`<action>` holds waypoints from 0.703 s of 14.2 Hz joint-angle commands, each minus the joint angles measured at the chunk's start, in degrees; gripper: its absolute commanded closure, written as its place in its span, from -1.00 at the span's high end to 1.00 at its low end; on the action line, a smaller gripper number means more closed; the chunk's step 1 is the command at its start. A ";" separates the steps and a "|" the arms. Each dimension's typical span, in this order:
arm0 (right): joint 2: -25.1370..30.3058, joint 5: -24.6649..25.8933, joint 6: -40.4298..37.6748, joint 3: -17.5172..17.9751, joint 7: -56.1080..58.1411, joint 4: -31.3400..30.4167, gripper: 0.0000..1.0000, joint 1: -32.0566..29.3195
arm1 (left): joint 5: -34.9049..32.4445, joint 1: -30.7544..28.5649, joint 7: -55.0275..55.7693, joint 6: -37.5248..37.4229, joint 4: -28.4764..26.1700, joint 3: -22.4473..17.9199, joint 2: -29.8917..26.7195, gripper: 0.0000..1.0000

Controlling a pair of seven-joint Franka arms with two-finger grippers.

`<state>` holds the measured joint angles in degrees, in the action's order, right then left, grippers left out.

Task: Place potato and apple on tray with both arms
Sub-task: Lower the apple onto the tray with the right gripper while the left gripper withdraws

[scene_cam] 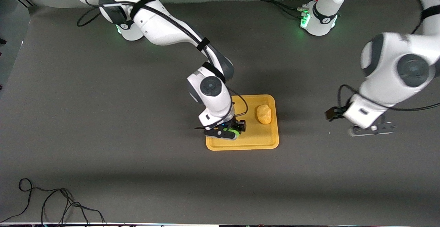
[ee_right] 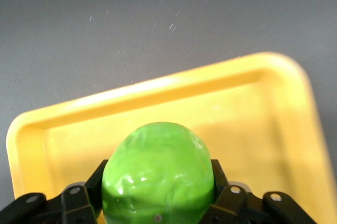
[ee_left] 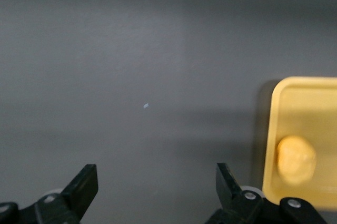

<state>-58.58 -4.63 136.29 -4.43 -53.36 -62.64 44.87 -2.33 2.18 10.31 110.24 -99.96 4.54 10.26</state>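
The orange-yellow tray [scene_cam: 256, 141] lies mid-table. The lumpy yellow potato [scene_cam: 264, 114] lies on it, at the end toward the left arm, and shows in the left wrist view [ee_left: 295, 159] too. My right gripper [scene_cam: 229, 131] is shut on the bright green apple [ee_right: 158, 174] and holds it low over the tray's [ee_right: 253, 108] end toward the right arm. Only a sliver of the apple [scene_cam: 235, 131] shows in the front view. My left gripper [scene_cam: 371, 129] is open and empty over the bare mat, off the tray [ee_left: 300, 97] toward the left arm's end.
The dark grey mat [scene_cam: 120, 124] covers the table. Black cables [scene_cam: 55, 203] lie near the front edge at the right arm's end. The arms' green-lit bases [scene_cam: 309, 19] stand along the back.
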 commanded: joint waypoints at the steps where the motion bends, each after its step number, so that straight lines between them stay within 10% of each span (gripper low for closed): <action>1: -1.54 -0.46 -1.29 -0.85 -2.19 3.05 -0.17 1.80 | 2.07 -5.77 -9.75 -4.84 -1.38 0.64 -5.41 1.00; 7: -1.71 -0.64 -5.25 -0.76 -2.37 1.64 -0.03 2.68 | 1.80 -8.78 -14.26 -7.41 -1.38 0.47 -8.24 1.00; 10: -1.72 -0.38 -5.16 -0.76 -4.21 -0.47 0.42 2.68 | 1.63 -8.78 -14.26 -7.32 -1.38 0.11 -8.24 1.00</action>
<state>-60.03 -4.64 131.40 -4.47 -55.41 -62.49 46.88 -0.95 -6.20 -2.82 103.31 -100.12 4.55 3.48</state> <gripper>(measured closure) 0.220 0.000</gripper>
